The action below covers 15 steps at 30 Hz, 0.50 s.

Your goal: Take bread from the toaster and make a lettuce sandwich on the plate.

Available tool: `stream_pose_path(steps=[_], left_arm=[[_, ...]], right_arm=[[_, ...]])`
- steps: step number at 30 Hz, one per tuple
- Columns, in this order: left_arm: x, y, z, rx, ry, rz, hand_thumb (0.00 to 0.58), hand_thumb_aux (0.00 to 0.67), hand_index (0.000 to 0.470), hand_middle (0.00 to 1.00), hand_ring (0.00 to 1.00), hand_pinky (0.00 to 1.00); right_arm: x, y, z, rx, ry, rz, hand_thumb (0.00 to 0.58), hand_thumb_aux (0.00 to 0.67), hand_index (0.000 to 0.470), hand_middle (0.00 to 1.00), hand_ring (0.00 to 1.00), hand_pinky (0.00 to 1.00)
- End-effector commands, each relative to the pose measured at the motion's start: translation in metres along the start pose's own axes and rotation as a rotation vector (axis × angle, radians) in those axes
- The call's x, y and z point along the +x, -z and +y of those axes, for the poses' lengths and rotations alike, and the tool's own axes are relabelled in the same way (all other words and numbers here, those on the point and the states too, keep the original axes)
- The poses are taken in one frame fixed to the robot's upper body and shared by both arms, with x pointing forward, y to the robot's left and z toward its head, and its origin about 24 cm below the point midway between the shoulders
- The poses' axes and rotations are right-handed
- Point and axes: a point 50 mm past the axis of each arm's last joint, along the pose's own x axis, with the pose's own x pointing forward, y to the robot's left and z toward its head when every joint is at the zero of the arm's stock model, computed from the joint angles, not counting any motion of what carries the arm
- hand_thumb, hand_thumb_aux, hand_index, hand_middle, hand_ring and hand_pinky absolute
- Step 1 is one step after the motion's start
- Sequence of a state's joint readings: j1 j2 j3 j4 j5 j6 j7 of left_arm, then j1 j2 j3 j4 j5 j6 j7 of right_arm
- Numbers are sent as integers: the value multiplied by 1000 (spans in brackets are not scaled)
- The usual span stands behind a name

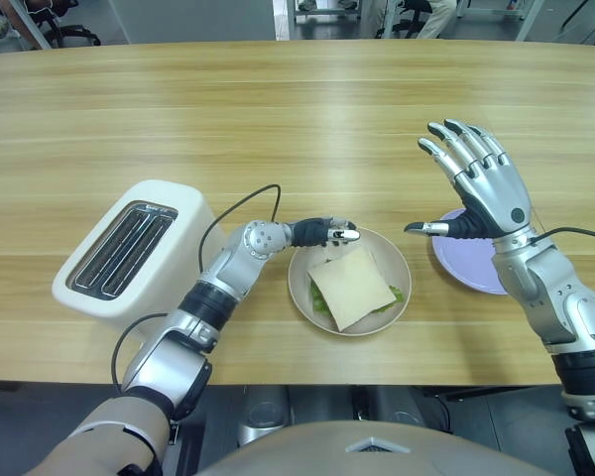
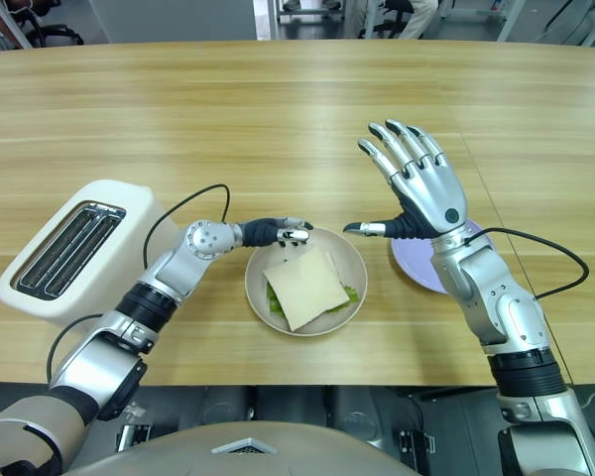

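Left hand (image 1: 325,233) sits at the 11 o'clock rim of the beige plate (image 1: 392,260), holding nothing; whether it is open or clenched cannot be told. The sandwich (image 1: 352,288), bread over lettuce (image 1: 319,297), lies just beside it toward 5 o'clock. Right hand (image 1: 481,183), spread open and empty, hovers at the plate's 2 o'clock above a purple plate (image 1: 461,263), farther from the sandwich.

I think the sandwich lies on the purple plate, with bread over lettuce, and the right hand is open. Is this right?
No. The sandwich lies on the beige plate, not the purple plate, as the left eye view shows. The bread is over the lettuce and the right hand is open.
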<state>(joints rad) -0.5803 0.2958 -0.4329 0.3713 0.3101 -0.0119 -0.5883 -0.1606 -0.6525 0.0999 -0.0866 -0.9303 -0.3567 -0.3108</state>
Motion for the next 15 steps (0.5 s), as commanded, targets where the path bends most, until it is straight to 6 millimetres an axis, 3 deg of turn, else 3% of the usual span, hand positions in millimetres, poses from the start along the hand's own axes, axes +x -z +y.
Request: stream_pose_path(steps=[1,7,12,13,14,15], left_arm=[[-7,-16,22,47,-118,-39,0,0,0,0,0,0],[-37,-23,56,88,-358,-50,0,0,0,0,0,0],[-96,-38,54,109,-490,-129,0,0,0,0,0,0],[-111,-41,50,111,-503,-140,0,0,0,0,0,0],[-124,-42,45,113,-501,-150,0,0,0,0,0,0],[-137,-42,40,109,-484,-149,0,0,0,0,0,0]], right_arm=[[-4,-1,7,12,-42,-9,0,0,0,0,0,0],[-19,-1,14,132,-214,-17,0,0,0,0,0,0],[-41,1,21,239,-448,-37,0,0,0,0,0,0],[-46,0,21,272,-492,-39,0,0,0,204,204,204],[-51,0,20,302,-532,-39,0,0,0,1000,1000,1000],[-55,0,19,325,-568,-31,0,0,0,1000,1000,1000]])
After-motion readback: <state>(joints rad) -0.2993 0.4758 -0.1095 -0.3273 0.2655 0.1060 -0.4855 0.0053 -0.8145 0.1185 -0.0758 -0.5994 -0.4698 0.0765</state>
